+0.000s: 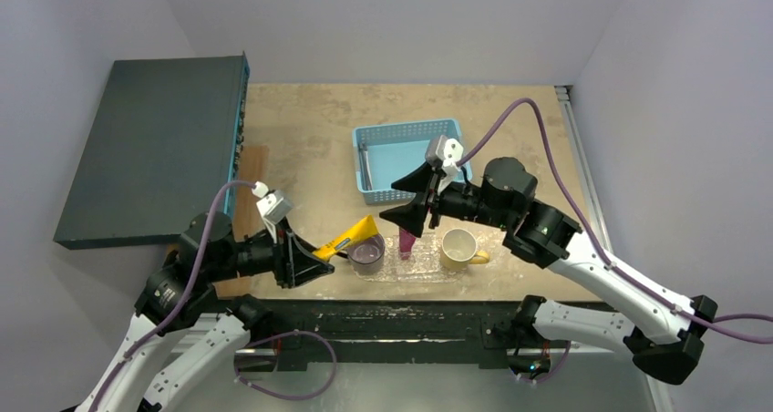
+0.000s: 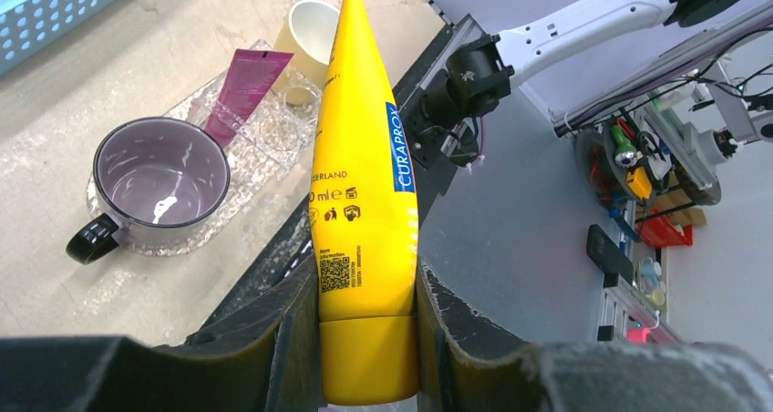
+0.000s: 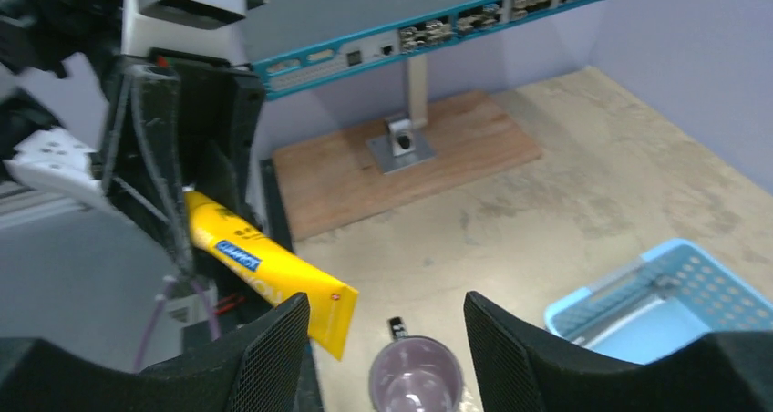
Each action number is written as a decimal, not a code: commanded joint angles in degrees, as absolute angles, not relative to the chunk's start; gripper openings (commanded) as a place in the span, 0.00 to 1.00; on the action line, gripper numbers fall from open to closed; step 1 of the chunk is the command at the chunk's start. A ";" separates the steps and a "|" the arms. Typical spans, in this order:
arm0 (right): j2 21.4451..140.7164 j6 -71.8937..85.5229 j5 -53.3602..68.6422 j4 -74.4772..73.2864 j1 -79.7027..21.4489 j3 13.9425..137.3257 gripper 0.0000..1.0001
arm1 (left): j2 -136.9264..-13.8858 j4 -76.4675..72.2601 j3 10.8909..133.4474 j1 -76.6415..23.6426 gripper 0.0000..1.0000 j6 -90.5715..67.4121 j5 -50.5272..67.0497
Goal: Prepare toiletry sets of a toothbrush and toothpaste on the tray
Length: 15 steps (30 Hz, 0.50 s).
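My left gripper [image 1: 314, 257] is shut on the cap end of the yellow-orange tube [image 1: 354, 234], which points toward the purple mug [image 1: 366, 252]. In the left wrist view the tube [image 2: 365, 202] sits between my fingers [image 2: 292, 339]. The magenta-pink tube [image 1: 407, 242] leans on the clear crinkled tray [image 1: 415, 271] between the mugs; it also shows in the left wrist view [image 2: 244, 84]. My right gripper [image 1: 412, 200] is open and empty above the tray. In its own view [image 3: 387, 339] it looks down at the purple mug [image 3: 415, 375] and the yellow tube [image 3: 264, 280]. I see no toothbrush clearly.
A pale yellow mug [image 1: 458, 248] stands on the tray's right end. A light-blue basket [image 1: 401, 157] sits behind the tray, with a thin pale stick [image 1: 365, 161] along its left wall. A dark network switch [image 1: 155, 148] on a stand with a wooden base stands at the left.
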<state>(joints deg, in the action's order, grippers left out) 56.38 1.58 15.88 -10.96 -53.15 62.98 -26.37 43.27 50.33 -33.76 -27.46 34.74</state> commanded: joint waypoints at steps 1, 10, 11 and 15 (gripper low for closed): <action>56.15 10.68 31.30 -3.24 -49.28 60.85 0.65 | -25.02 37.50 50.21 -33.54 0.00 -29.52 34.85; 55.55 17.67 44.35 4.98 -46.58 56.14 0.67 | -25.08 31.59 49.47 -33.53 0.00 -32.59 40.39; 55.48 17.85 45.24 5.27 -46.58 56.04 0.68 | -25.10 30.73 49.36 -33.57 0.00 -32.84 41.29; 55.75 19.24 46.33 5.85 -46.58 55.99 0.68 | -25.14 28.86 49.47 -33.56 0.00 -33.04 43.40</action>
<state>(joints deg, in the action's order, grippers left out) 56.23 16.21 41.80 1.63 -46.81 56.01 -25.41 35.70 49.45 -33.76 -31.51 39.38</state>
